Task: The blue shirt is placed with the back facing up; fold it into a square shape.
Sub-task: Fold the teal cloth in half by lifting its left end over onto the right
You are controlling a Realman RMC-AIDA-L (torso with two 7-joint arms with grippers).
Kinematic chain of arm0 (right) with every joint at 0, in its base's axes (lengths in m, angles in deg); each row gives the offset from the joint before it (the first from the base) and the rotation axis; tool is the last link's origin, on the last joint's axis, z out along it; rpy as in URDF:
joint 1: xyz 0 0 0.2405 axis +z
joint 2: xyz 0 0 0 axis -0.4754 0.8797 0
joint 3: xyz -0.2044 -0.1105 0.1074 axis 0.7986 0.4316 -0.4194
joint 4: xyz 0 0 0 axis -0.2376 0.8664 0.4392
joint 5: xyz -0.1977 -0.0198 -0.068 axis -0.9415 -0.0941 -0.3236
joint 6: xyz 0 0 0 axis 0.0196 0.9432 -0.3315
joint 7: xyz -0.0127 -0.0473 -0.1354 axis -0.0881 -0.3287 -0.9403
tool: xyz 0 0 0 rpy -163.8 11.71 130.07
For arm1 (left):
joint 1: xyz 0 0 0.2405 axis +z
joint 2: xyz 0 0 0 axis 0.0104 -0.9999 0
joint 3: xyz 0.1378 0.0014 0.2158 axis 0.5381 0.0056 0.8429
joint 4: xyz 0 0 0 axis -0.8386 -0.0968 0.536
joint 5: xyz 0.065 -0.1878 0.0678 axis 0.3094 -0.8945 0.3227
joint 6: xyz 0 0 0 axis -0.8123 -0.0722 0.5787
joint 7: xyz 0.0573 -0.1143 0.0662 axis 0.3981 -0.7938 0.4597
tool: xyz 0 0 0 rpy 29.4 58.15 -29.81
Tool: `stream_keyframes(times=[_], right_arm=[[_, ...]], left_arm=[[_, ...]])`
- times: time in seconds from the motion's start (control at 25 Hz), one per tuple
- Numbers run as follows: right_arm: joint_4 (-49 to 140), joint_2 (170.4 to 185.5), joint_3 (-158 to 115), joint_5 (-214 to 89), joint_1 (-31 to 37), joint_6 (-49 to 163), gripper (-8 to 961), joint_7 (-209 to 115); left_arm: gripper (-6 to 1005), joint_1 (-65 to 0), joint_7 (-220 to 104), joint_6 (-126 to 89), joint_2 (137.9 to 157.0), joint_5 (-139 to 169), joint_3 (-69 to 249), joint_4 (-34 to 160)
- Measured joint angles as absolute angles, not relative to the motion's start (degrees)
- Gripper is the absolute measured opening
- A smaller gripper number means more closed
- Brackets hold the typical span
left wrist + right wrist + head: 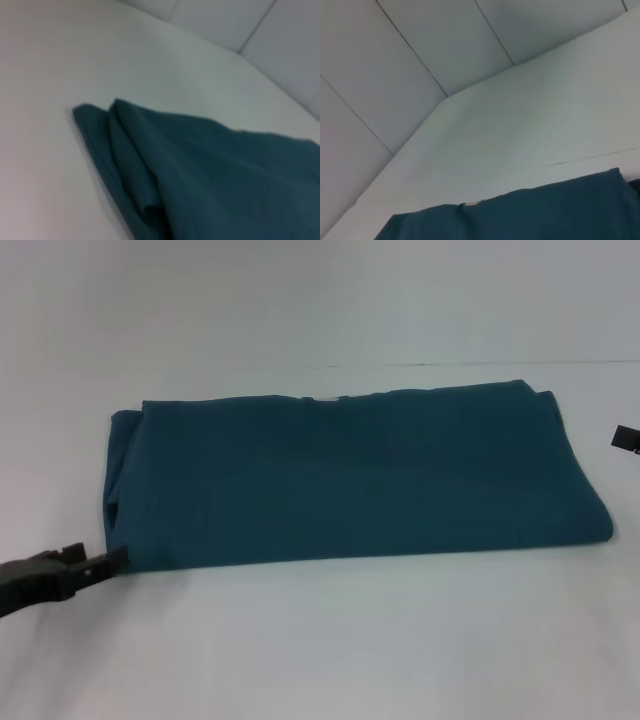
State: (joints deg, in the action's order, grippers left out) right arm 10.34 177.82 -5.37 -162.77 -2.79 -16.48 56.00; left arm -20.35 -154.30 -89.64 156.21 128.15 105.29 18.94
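White tabletop [330,640] fills most of the scene, smooth and pale, with a thin dark seam running across it behind the cloth; beyond it the wrist views show pale wall panels [420,45] divided by narrow dark lines.

On the middle of that table lies the blue shirt [350,480], already folded into a long flat band that runs from the robot's left to its right; only plain teal fabric faces up, and a small pale fleck shows at its far edge; its left end is a rounded stack of folded layers, which the left wrist view shows as several soft folds [125,165] lying one on another and resting on the surface; its right end tapers to a blunter corner near the front.

The left gripper [105,563] comes in low from the left side, dark and nearly level with the table; its tip sits right at the shirt's near left corner, touching or just short of the cloth, I cannot tell which; whether its fingers are parted or closed is not something I can make out from here.

The right gripper [626,439] barely shows at the right border, just beside the shirt's far right end and apart from it; only a small dark piece is visible.
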Motion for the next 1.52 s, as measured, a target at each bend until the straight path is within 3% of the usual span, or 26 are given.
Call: stream_keyframes(times=[1.2,1.52], right_arm=[[10.84,178.04,-5.82,-162.42,-2.81,-15.28,655,55.55],[10.90,178.16,-5.82,-162.44,-2.86,-15.20,656,55.51]], left_arm=[[841,-22.18,-154.12,-84.58,156.49,129.41,112.02,19.71],[796,-22.12,-154.17,-84.58,156.46,131.31,112.01,19.64]])
